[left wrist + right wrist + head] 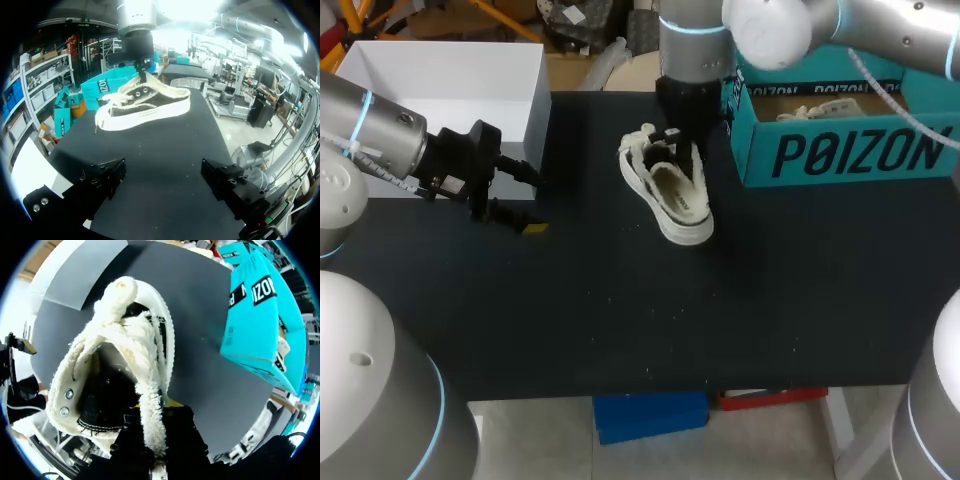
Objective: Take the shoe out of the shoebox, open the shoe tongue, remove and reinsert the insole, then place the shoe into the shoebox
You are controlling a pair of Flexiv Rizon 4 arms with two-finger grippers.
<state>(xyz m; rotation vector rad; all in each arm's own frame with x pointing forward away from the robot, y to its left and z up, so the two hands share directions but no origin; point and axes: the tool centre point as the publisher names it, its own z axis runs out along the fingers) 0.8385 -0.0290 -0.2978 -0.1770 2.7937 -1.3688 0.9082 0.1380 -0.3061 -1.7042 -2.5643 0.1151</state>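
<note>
A cream sneaker with fuzzy edging stands on the black table, its heel toward the front. My right gripper comes down from above onto its upper rim. In the right wrist view the gripper is shut on the fuzzy edge beside the eyelets, with the dark inside of the sneaker showing. The left wrist view shows the sneaker side-on, the right gripper pinching its top. My left gripper stands wide open and empty, well left of the sneaker. The teal shoebox is to the right.
A white open box stands at the back left, close behind my left gripper. Inside the teal shoebox lies another pale shoe. Bare black tabletop stretches in front of the sneaker.
</note>
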